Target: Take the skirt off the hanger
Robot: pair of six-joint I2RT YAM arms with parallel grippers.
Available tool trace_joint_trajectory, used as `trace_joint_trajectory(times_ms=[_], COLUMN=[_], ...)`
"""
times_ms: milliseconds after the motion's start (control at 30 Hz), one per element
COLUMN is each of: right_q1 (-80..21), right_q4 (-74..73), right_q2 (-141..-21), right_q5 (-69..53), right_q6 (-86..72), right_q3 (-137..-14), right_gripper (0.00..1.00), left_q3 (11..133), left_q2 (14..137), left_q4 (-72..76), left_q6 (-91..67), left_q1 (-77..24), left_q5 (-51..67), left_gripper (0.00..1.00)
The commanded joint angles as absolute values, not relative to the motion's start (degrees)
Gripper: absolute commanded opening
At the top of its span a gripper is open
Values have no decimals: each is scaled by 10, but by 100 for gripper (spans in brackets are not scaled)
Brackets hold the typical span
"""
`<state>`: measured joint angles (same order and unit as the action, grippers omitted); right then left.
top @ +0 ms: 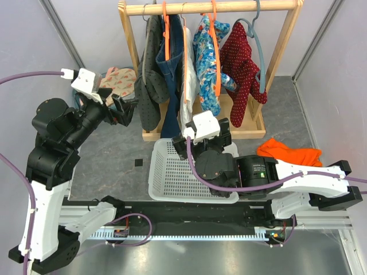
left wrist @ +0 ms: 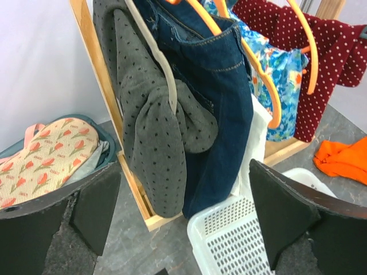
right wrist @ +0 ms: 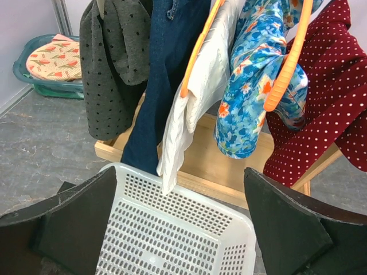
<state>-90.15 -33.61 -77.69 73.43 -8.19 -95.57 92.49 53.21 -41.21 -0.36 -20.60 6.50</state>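
Top view, skirt: the skirt is hanging on the hanger from the wooden rail at the far side. It is the second garment from the left, and its long axis is running straight down.
Top view, left gripper: the left gripper is hovering left of the rack with its jaws spread and is holding nothing. The grey dotted garment is hanging between it and the skirt.
Top view, right gripper: the right gripper is hovering over the white basket, also spread wide and empty, near the skirt's hem and slightly right of it.
Left wrist view: the fingers are framing the skirt, which is lying ahead and a little right. The hanger is entering the waistband at the top.
Right wrist view: the skirt is hanging ahead and left of centre, beyond the basket. The hanger, as far as I can tell, is showing one orange arm just right of it.
Coming move: the right arm is looking nearer to the hem, and the left one is facing the waistband. So I am judging the left as better placed for the hanger end.
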Motion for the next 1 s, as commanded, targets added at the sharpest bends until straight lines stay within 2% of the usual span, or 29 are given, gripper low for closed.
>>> trace_joint_trajectory(times_ms=[0, 100, 167, 267, 400, 533, 633, 833, 967], right_q1=[-901, -901, -901, -902, -901, -901, -901, -901, -901], right_q4=[-363, -363, -359, -347, -344, -344, -343, -342, -343], right_q2=[-776, -778, -777, -778, -781, -781, -779, -767, -762], right_q5=[750, 748, 748, 751, 755, 752, 752, 754, 760], right_q6=[-128, -133, -133, -132, -134, -148, -155, -166, -166], right_q3=[-970, -969, -965, -956, -950, -935, -926, -904, -896], right_gripper=[98, 98, 98, 98, 98, 98, 98, 98, 98], left_q3=[911, 926, 962, 1046, 1171, 1223, 1236, 1240, 1239], left_q2=[555, 590, 633, 712, 810, 872, 900, 934, 947], left_q4=[-354, -330, -318, -316, -312, -301, -294, -288, -289], left_q6=[-1, 32, 21, -10, -22, -33, -41, -49, -51], left_q1=[-202, -202, -203, -203, -203, -203, -203, -202, -203], left_q5=[66, 95, 91, 52, -18, -29, -47, -50, -47], left_gripper=[100, 99, 93, 84, 79, 77, 74, 61, 59])
